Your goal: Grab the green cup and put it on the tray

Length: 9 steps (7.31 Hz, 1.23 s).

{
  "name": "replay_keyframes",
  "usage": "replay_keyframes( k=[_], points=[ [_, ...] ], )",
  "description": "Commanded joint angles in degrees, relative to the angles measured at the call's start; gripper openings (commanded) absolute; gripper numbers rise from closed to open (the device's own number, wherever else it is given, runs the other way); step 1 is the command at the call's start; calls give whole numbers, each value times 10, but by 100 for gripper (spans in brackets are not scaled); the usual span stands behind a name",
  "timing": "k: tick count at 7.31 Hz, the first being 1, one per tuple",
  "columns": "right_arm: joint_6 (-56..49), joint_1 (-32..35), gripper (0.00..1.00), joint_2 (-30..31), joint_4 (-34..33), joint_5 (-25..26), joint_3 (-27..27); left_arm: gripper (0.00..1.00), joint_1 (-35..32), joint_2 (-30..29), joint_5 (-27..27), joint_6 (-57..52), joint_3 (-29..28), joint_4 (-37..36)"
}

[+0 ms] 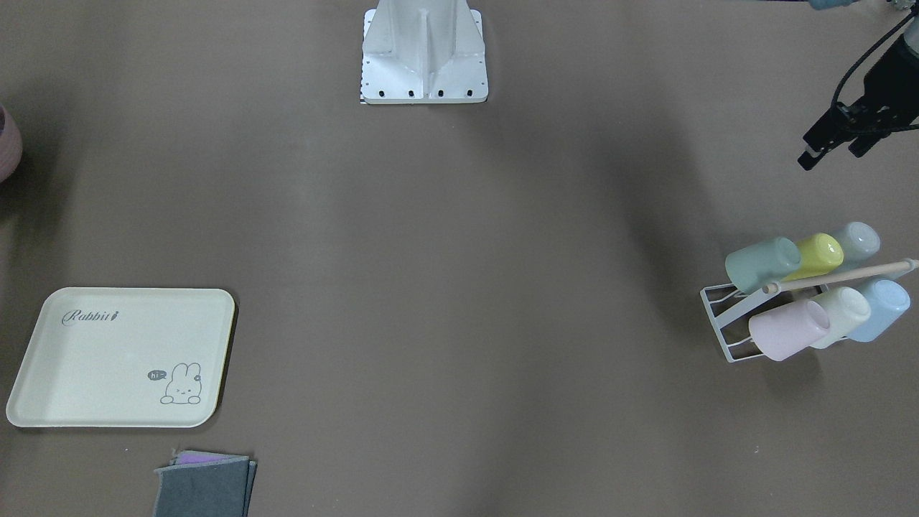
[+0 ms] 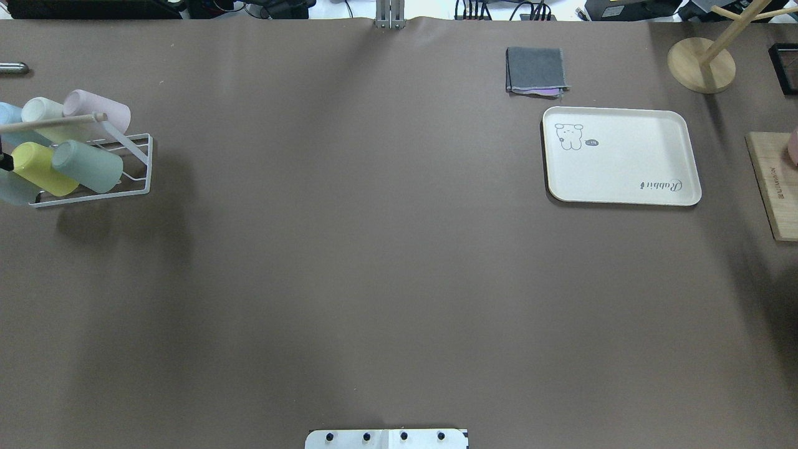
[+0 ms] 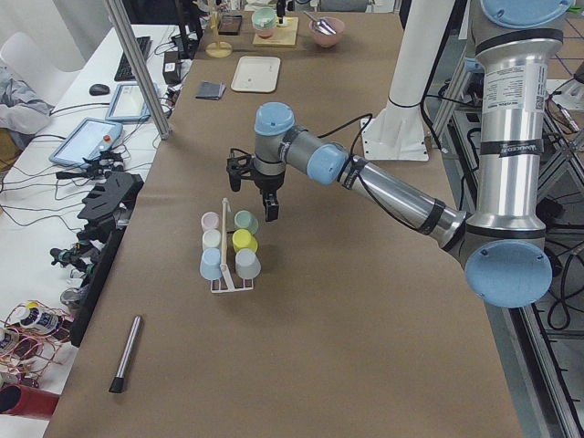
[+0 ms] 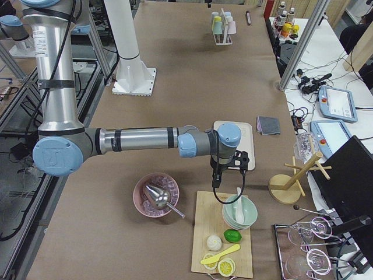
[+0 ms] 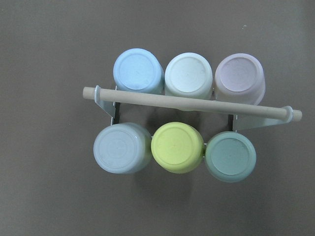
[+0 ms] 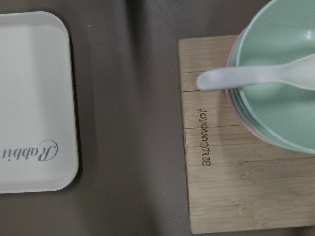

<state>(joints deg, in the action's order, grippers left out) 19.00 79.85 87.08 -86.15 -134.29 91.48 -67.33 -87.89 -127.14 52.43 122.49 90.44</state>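
Observation:
The green cup point(image 1: 761, 264) stands upside down at one end of a white wire rack point(image 1: 721, 316), next to a yellow cup point(image 1: 818, 255). In the left wrist view the green cup point(image 5: 230, 156) shows its base at lower right. My left gripper point(image 1: 831, 156) hangs open and empty above and behind the rack. The cream tray point(image 1: 93, 359) with the "Rabbit" script lies bare at the table's other end; it is also in the overhead view point(image 2: 623, 162). My right gripper point(image 4: 228, 172) hovers between the tray point(image 6: 34, 98) and a wooden board; it is open.
The rack also holds blue, whitish and pink cups under a wooden bar point(image 5: 192, 102). A folded grey cloth point(image 2: 536, 70) lies beside the tray. The wooden board point(image 6: 231, 187) carries stacked bowls with a spoon point(image 6: 246, 78). A wooden stand point(image 2: 701, 62) is at the far corner.

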Motion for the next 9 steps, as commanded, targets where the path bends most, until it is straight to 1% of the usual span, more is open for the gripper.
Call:
replay_keyframes(
  k=[1, 2, 3, 4, 5, 6, 8, 9],
  points=[
    [29, -36, 92, -23, 55, 3, -29, 97, 79, 0, 51, 88, 35, 0],
    [78, -52, 94, -28, 130, 3, -66, 97, 129, 0, 92, 131, 48, 0],
    [119, -79, 96, -30, 211, 8, -115, 97, 174, -1, 127, 165, 54, 7],
    [146, -92, 97, -54, 248, 17, -151, 97, 212, 0, 164, 193, 54, 20],
    [152, -108, 97, -59, 251, 19, -155, 97, 248, 0, 198, 218, 54, 21],
    [153, -115, 97, -67, 250, 21, -156, 97, 271, 0, 217, 233, 54, 21],
    [155, -131, 95, -97, 251, 20, -186, 96, 283, 1, 231, 241, 57, 25],
    [155, -137, 92, -98, 251, 20, -191, 96, 295, 4, 233, 239, 57, 25]
  ],
)
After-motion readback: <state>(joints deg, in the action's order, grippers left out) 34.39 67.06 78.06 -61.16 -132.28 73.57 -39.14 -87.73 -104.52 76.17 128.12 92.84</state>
